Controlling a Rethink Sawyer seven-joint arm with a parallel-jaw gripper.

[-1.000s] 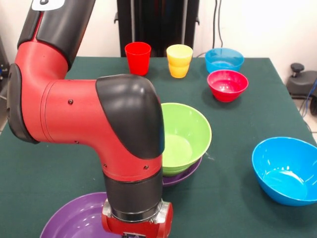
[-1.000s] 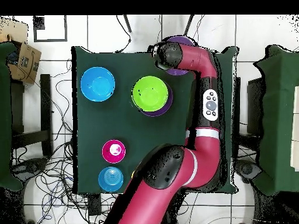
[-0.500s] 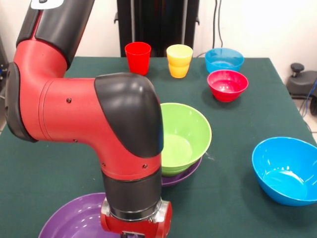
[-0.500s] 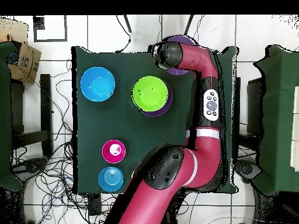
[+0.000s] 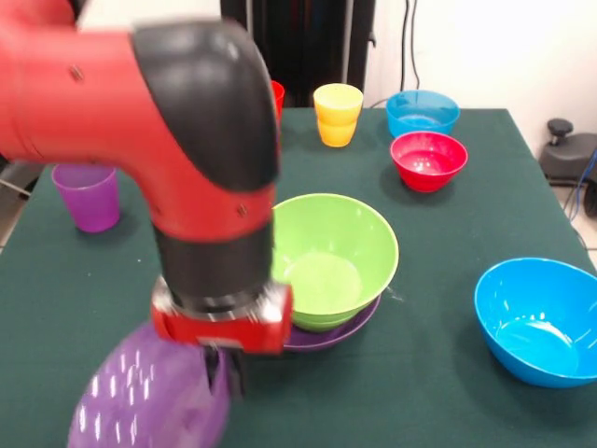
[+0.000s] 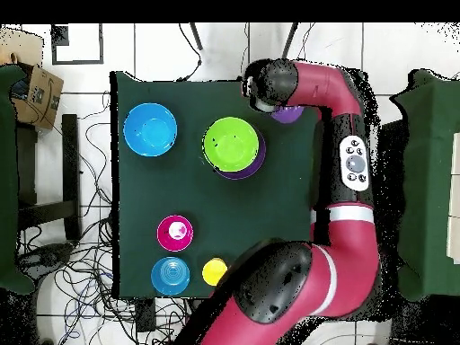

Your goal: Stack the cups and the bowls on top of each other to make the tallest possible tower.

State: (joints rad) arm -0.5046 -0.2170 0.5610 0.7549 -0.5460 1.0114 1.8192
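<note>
- a big purple bowl (image 5: 149,397) is up off the tabletop (image 5: 420,373) at the near edge, about 7 o'clock in the front view. it is tipped on its side, so its inside faces the camera.
- the end effector (image 5: 224,366) hangs under the red and black arm (image 5: 177,140), and its dark tips sit right at the rim of that tilted purple bowl. it looks closed on the rim, holding the bowl in the air.
- from overhead, only a small bit of this purple bowl (image 6: 287,114) peeks out beside the arm (image 6: 346,171), near 1 o'clock.
- just past it, in the middle of the tabletop, a lime green bowl (image 5: 331,257) sits inside another purple bowl (image 5: 340,331). only the purple rim shows under the green one. this is the little tower so far.
- overhead, the lime green bowl (image 6: 232,146) sits a bit above the middle.
- a big blue bowl (image 5: 539,319) stands alone at about 4 o'clock, well apart from the green one. overhead, the blue bowl (image 6: 150,129) is at about 10 o'clock.
- a purple cup (image 5: 87,194) stands upright at 9 o'clock, partly behind the arm.
- farther back, a small red bowl (image 5: 428,160) sits at about 1 o'clock.
- touching or just behind it is a small light blue bowl (image 5: 422,112).
- a yellow-orange cup (image 5: 338,114) stands upright at the far edge, near 12 o'clock.
- a red cup (image 5: 277,96) is beside the yellow one, mostly hidden by the arm.
</note>
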